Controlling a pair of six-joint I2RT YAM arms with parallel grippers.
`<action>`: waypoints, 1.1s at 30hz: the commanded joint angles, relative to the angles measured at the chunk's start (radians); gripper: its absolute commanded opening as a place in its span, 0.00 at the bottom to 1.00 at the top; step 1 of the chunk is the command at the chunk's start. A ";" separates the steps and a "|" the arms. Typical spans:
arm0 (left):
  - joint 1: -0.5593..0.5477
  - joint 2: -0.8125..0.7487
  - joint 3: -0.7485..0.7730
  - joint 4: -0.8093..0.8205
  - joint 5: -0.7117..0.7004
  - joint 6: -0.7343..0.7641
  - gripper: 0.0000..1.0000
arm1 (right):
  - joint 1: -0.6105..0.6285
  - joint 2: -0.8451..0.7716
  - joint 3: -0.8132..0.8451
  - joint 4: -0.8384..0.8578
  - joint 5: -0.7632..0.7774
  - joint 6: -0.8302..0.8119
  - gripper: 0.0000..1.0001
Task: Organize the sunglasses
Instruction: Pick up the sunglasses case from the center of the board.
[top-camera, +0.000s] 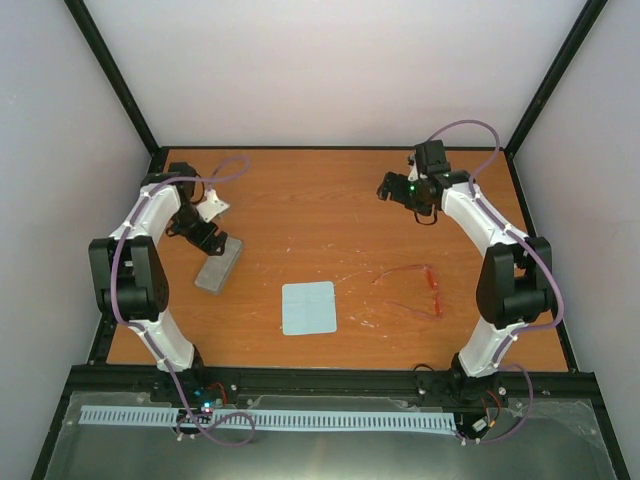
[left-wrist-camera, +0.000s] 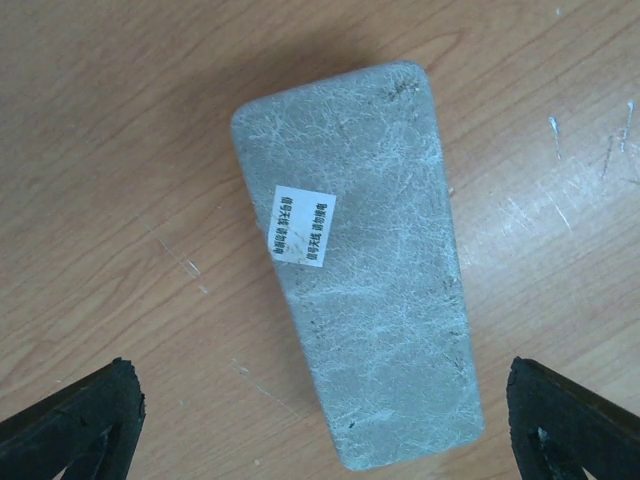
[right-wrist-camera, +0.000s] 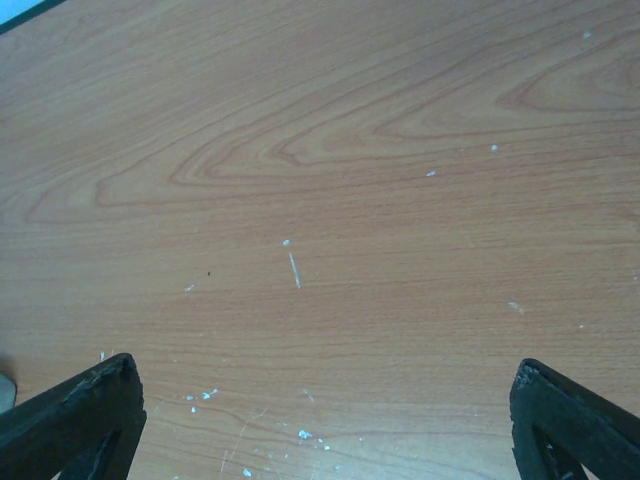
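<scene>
The sunglasses (top-camera: 415, 288), with a thin red-pink frame and long slim arms spread open, lie on the table at the right, inward of the right arm's base; they show in neither wrist view. A grey rectangular case (top-camera: 220, 265) lies closed at the left; in the left wrist view it (left-wrist-camera: 365, 260) fills the middle, with a white label on top. My left gripper (top-camera: 200, 235) hangs open just above the case's far end, touching nothing. My right gripper (top-camera: 400, 190) is open and empty over bare table at the back right, well behind the sunglasses.
A pale blue square cloth (top-camera: 308, 307) lies flat near the table's front middle. A black frame rail (top-camera: 330, 378) runs along the front edge, with black uprights at the back corners. The wooden table (right-wrist-camera: 320, 200) shows small white specks.
</scene>
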 joint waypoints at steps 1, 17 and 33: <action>-0.002 -0.009 0.003 -0.052 0.003 -0.009 0.99 | 0.014 0.016 -0.002 -0.028 -0.024 -0.017 0.97; -0.074 0.052 -0.088 0.014 -0.066 -0.071 0.99 | 0.045 -0.021 -0.077 -0.013 -0.028 0.005 0.98; -0.102 0.073 -0.175 0.115 -0.173 -0.128 0.94 | 0.044 -0.030 -0.088 -0.002 -0.055 -0.013 0.92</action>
